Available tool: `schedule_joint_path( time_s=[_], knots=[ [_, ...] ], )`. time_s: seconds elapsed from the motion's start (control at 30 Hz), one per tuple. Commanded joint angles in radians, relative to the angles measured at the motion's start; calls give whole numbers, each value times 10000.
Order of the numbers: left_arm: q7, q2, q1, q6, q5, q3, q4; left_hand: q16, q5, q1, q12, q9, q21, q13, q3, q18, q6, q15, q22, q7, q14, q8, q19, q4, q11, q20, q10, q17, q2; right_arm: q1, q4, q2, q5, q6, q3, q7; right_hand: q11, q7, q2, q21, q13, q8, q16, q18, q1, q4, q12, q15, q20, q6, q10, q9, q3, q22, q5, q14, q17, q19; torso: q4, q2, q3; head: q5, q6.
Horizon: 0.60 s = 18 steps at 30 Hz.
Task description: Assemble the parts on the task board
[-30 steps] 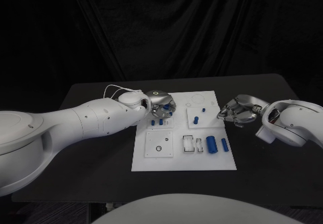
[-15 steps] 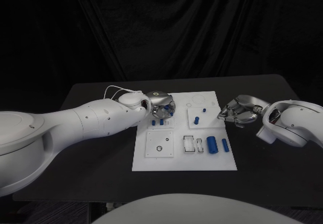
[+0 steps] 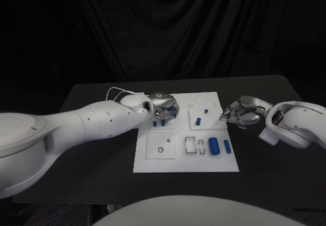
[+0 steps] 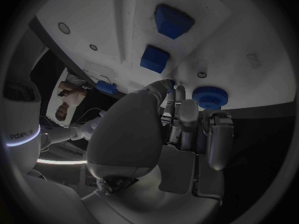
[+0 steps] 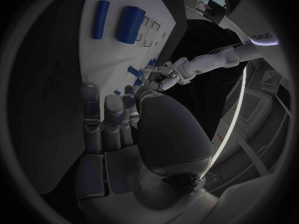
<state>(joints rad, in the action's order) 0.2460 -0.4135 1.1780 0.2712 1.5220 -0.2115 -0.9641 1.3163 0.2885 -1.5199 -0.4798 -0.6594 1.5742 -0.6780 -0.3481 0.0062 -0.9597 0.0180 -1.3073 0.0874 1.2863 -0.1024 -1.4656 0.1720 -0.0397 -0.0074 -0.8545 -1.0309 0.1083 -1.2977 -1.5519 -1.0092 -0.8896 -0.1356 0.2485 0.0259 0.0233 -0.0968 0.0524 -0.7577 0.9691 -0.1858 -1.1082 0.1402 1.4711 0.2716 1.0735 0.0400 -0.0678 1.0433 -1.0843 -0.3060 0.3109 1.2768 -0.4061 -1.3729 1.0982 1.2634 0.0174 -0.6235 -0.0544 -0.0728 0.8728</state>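
Head view: left hand (image 3: 161, 106) hangs over the task board (image 3: 185, 162), fingers curled; whether they pinch anything I cannot tell. Right hand (image 3: 238, 113) sits beside the board's edge, fingers curled in, holding nothing.

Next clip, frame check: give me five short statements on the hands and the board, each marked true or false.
1. The left hand is over the far left part of the task board. True.
2. The right hand holds the big blue cylinder. False: the cylinder lies on the board's near part, away from both hands.
3. The right hand is at the board's right edge. True.
4. The board is black. False: it is white, on a black table.
5. A blue round part sits by the left hand's fingers. True.
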Motion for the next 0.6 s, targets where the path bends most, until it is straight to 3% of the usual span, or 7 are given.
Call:
schedule_joint_path(
  time_s=[0.03,0.27,0.47,0.6],
  knots=[
    [256,-30,-19,169,62,6,-27,-46,112,16,130,-50,-34,145,-13,-62,-209,64,-2635,27,17,-119,-1052,-74,-7,-47,-231,33,-147,21,-6,-11,9,70,-8,169,-19,14,26,31,-14,-15,36,87,99,7,-52,3,-15,-54,11,-17,43,-6,-34,-14,-9,22,3,-2,2,-18,-2],
    [294,-160,-21,294,62,6,-138,-83,273,102,531,-61,-34,596,-78,-62,-342,-27,-2635,94,28,-127,-1052,-146,-63,15,-633,121,-142,21,-4,-9,9,99,-8,192,-18,12,19,65,-36,-15,44,92,108,2,-68,2,-15,-59,27,-19,53,-16,-40,-9,-19,12,-8,-3,5,-9,-2],
    [346,-598,-3,1175,62,24,-649,-34,456,174,780,-93,-34,900,-108,-62,-530,-75,-2635,107,134,-178,-1052,-215,-73,52,-975,75,-109,21,-3,-33,9,114,-8,209,-18,12,19,65,-36,-15,44,92,108,2,-68,2,-15,-59,27,-19,53,-16,-40,-9,-19,12,-21,1,2,22,-2],
    [264,-1064,95,1498,62,76,-1206,-56,613,207,885,-115,-34,1023,-122,-62,-609,-86,-2635,115,138,-205,-1052,-244,-83,44,-1097,128,-68,21,4,-25,9,124,-8,222,-18,12,19,65,-36,-15,44,92,108,2,-68,2,-15,-59,27,-19,53,-16,-40,-9,-19,12,-7,-8,12,6,-2]
  ],
)
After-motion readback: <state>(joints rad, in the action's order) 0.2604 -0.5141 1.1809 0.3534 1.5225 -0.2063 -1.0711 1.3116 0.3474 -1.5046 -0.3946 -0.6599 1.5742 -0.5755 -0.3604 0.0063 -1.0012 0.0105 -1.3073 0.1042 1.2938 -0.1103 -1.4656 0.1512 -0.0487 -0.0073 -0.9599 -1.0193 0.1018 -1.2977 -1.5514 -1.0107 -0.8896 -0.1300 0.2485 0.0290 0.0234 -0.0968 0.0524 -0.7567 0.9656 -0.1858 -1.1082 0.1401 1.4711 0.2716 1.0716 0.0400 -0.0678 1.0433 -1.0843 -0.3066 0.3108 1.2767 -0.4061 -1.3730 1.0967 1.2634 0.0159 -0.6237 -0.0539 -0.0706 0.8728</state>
